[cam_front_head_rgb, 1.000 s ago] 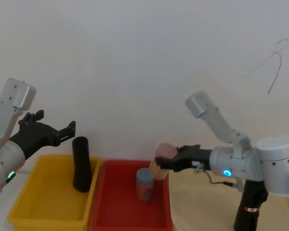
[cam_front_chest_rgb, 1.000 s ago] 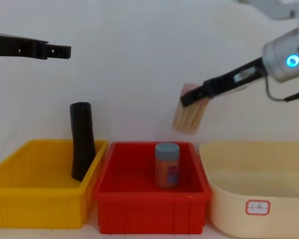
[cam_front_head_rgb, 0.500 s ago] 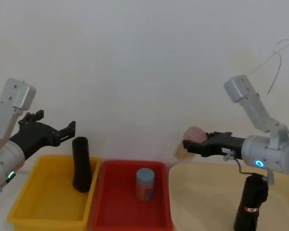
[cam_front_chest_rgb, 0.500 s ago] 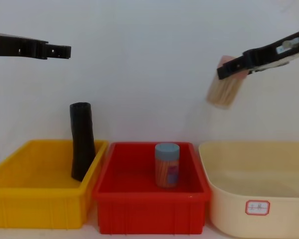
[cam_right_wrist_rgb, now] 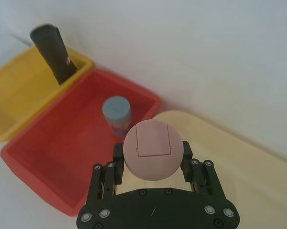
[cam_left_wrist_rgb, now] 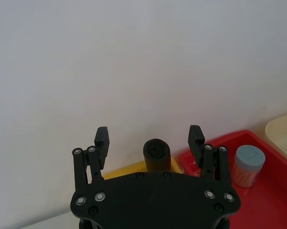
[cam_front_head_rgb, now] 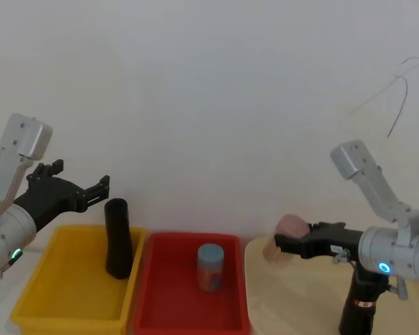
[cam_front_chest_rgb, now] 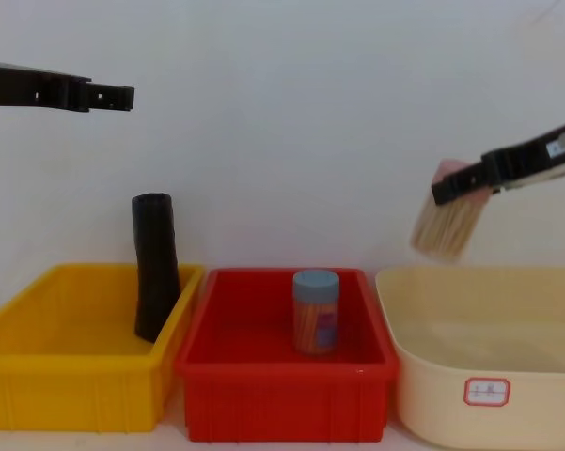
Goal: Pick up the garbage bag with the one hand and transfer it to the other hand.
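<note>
The garbage bag, a black roll, stands leaning against the right wall of the yellow bin, untouched. The left tool hangs spread apart just above its top, seemingly lined up to descend on it. The right tool grips a pink-capped toothpick jar over the cream tub, likely to drop it there.

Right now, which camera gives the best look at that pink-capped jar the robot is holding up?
The chest view: the pink-capped jar hangs side-on in the right gripper above the cream tub. The right wrist view shows mostly its cap; the head view shows it small and tilted.
</note>
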